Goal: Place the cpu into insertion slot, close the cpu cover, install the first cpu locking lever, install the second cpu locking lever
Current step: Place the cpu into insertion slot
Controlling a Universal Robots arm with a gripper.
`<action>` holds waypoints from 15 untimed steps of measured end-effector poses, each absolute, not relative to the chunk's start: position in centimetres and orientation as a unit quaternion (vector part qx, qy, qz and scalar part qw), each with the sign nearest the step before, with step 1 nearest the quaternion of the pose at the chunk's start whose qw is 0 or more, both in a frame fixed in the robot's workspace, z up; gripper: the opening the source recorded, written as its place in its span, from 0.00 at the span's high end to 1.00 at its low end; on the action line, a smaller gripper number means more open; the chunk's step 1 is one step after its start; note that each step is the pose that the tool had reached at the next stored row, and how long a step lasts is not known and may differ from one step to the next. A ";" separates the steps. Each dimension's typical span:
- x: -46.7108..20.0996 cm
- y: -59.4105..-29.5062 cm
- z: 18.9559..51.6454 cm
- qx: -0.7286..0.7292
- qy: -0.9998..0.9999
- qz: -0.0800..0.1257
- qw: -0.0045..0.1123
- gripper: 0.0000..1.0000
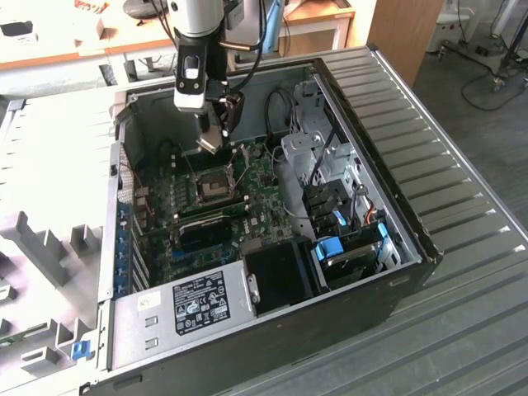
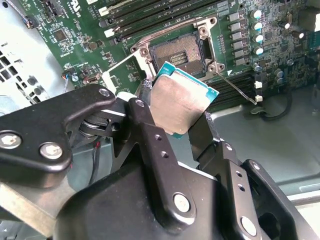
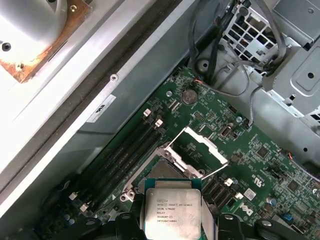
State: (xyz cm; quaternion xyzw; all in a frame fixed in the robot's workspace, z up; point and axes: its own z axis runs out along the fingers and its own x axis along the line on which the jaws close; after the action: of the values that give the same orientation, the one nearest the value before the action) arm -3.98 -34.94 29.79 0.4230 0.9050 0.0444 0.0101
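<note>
The end effector (image 2: 174,114) is clamped on the cpu (image 2: 181,100), holding it just above the insertion slot (image 2: 177,52); the cpu cover (image 3: 207,145) stands open beside that slot

Cpu (image 2: 179,102) tilted aloft near bare insertion slot (image 2: 177,54); cpu cover (image 3: 215,151) raised.

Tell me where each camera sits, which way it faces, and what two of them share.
Exterior view: off the arm, above the open computer case, looking down into it; the arm and gripper show.
Second wrist view: behind the fingers, looking along them at the cpu they clamp, with the insertion slot beyond.
First wrist view: at the wrist, looking down on the board; the fingers flank the cpu, and the cpu cover stands open.
Shared: both wrist views show the cpu and the fingers.
</note>
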 end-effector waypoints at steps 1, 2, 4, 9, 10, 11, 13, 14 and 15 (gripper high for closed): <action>-4.0 -34.9 29.8 0.426 0.903 0.044 0.010 0.46; -4.0 -34.9 29.8 0.432 0.901 0.044 0.011 0.46; -4.0 -34.9 29.8 0.444 0.895 0.044 0.011 0.46; -4.0 -34.9 29.8 0.445 0.894 0.044 0.011 0.46; -4.0 -34.9 29.8 0.445 0.894 0.044 0.011 0.46; -4.0 -34.9 29.8 0.446 0.894 0.044 0.011 0.46; -4.0 -34.9 29.8 0.458 0.888 0.044 0.012 0.46; -4.0 -34.9 29.8 0.466 0.884 0.044 0.012 0.46; -4.0 -34.9 29.8 0.470 0.881 0.044 0.012 0.46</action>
State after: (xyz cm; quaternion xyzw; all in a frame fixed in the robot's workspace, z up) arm -3.98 -34.94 29.75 0.4702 0.8814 0.0439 0.0124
